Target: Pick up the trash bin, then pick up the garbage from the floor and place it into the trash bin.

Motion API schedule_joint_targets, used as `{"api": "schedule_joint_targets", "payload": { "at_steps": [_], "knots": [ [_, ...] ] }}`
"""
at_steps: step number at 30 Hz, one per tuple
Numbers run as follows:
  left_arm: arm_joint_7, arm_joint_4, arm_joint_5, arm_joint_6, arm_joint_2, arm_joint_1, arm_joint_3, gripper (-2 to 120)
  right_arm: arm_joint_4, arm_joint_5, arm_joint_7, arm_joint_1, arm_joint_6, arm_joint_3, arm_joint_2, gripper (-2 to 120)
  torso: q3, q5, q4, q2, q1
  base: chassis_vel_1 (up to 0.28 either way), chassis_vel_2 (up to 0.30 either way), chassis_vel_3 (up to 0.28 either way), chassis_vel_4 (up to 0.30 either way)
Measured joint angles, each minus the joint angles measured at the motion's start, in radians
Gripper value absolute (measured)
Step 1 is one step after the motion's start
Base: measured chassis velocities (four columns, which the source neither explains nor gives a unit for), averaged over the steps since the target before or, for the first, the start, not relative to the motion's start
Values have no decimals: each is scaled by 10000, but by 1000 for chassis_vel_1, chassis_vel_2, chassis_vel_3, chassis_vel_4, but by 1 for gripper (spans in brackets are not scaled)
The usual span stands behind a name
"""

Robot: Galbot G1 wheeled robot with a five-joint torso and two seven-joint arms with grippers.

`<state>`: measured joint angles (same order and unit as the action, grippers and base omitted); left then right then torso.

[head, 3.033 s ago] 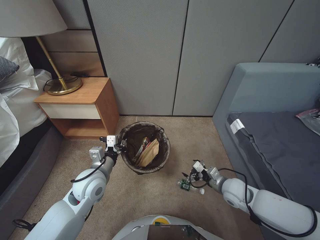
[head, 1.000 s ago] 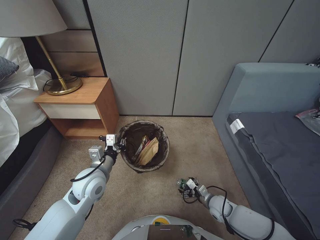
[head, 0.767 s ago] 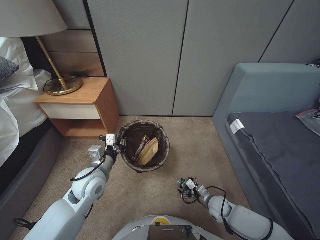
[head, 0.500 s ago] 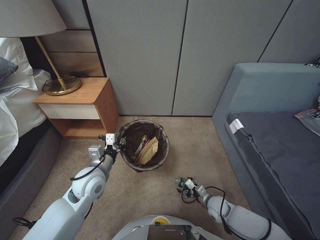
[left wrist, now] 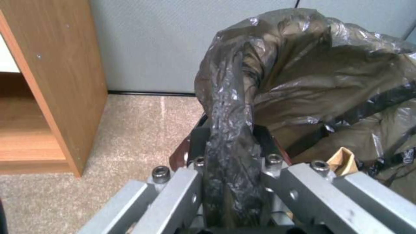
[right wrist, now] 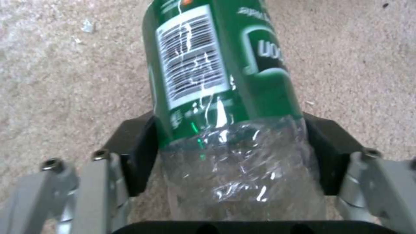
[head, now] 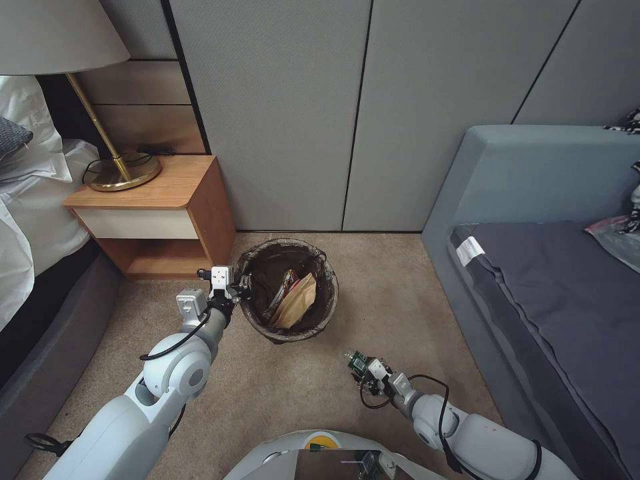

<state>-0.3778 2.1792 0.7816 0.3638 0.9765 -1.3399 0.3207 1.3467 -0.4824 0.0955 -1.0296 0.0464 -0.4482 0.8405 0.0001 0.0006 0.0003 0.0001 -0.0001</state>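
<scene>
From the head view I have a carpeted floor [head: 313, 393] across the lower middle of the frame, a grey sofa [head: 533, 200] filling the right side and a bed [head: 27, 220] at the left edge. A wooden nightstand [head: 160, 213] sits in the upper left, with a brass lamp [head: 117, 163] standing on its top.

The trash bin [head: 288, 293] is at the centre of the frame, just right of the nightstand's lower corner, its dark bag folded over the rim. Inside I can see a brown paper bag [head: 297, 307] leaning against a red wrapper [head: 285, 283].

My left gripper [head: 241, 288] is at the bin's left rim; in the left wrist view its fingers [left wrist: 190, 188] are clamped on the bag-covered rim [left wrist: 232, 152], one inside and one outside. I cannot tell whether the bin is off the floor.

My right gripper [head: 363, 369] is in the lower centre of the head view, below and right of the bin and well apart from it. It grips a clear plastic bottle [head: 357, 363] with a green label. In the right wrist view the black pads [right wrist: 136, 152] press both sides of the bottle [right wrist: 225, 107] where the label ends and the clear, crumpled plastic begins, with carpet behind it.
</scene>
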Motion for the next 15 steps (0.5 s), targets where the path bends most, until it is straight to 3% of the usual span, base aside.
{"api": "schedule_joint_targets", "payload": {
  "at_steps": [8,13,15],
  "knots": [
    [-6,7,-4,0,11,-13,-7,5,86,11,106,-11,19,56,-17,48,1,7,7,-1,0,0,0,0,0],
    [-7,17,-23,0,18,-20,-39,5,741,4,467,-248,145,373,-298,36,1,-17,-4,-3,1,0,0,0,0],
    [-7,18,-22,-1,18,-17,-43,5,799,2,483,-275,150,392,-306,34,1,-6,-6,-3,1,0,0,0,0]
  ]
}}
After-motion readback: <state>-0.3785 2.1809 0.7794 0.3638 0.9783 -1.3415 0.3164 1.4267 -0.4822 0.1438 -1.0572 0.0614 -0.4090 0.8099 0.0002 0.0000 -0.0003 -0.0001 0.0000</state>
